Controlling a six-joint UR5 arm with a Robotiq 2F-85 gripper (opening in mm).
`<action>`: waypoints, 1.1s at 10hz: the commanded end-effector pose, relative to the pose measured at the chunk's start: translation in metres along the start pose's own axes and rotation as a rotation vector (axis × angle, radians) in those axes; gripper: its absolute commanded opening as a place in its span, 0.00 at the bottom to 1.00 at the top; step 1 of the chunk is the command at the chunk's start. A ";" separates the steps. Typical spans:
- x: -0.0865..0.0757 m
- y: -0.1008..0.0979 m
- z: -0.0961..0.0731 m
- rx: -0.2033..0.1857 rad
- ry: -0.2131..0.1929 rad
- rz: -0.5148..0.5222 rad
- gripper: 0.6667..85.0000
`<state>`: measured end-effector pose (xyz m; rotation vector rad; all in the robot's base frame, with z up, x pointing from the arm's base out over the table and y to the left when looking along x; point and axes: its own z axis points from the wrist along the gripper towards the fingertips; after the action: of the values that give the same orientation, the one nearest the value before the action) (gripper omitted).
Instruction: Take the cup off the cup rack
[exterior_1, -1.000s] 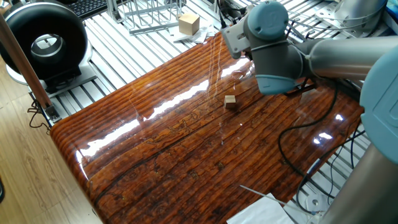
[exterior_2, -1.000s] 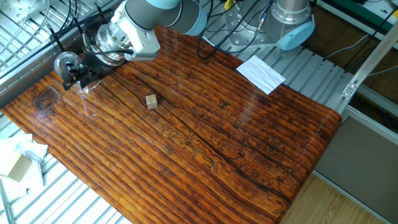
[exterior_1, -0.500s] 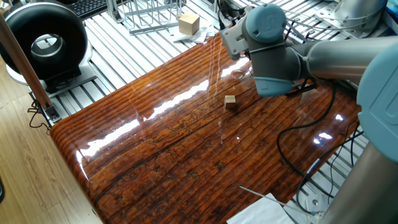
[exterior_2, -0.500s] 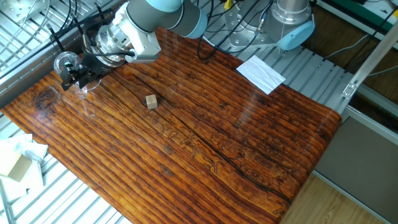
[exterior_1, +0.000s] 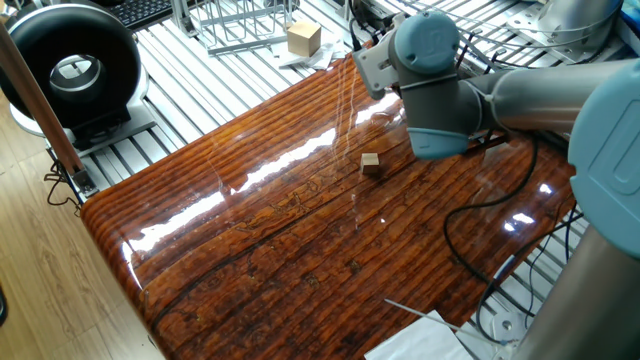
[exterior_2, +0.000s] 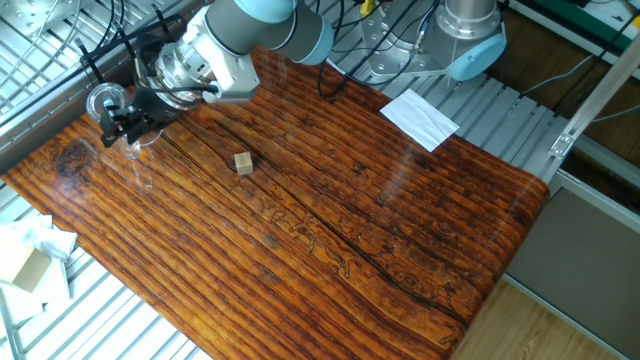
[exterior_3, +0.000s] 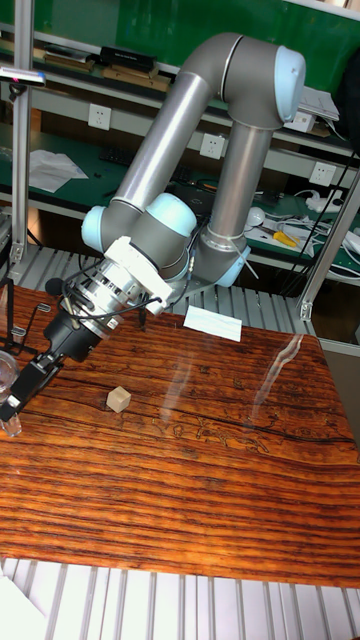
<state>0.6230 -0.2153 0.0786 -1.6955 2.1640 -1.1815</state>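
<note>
The black two-finger gripper (exterior_2: 120, 122) is reaching out low over the far corner of the striped wooden table (exterior_2: 330, 220), its fingers sitting right at the clear, roughly cylindrical glass cup (exterior_2: 103, 102), which is standing upright beyond the fingertips. I cannot tell whether the fingers are gripping it, but I can make out a black wire rack.

the arm bends down low over the far corner of the table. its black gripper (exterior_2: 118, 112) points sideways, and its fingers (exterior_3: 22, 388) sit close around the cup (exterior_2: 103, 101).
</note>
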 end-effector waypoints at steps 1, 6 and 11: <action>0.005 0.002 0.004 0.007 0.006 0.019 0.39; 0.013 -0.006 0.003 0.049 0.045 0.037 0.01; 0.023 -0.023 -0.008 0.077 0.086 -0.051 0.01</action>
<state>0.6235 -0.2173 0.0777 -1.6867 2.1618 -1.1910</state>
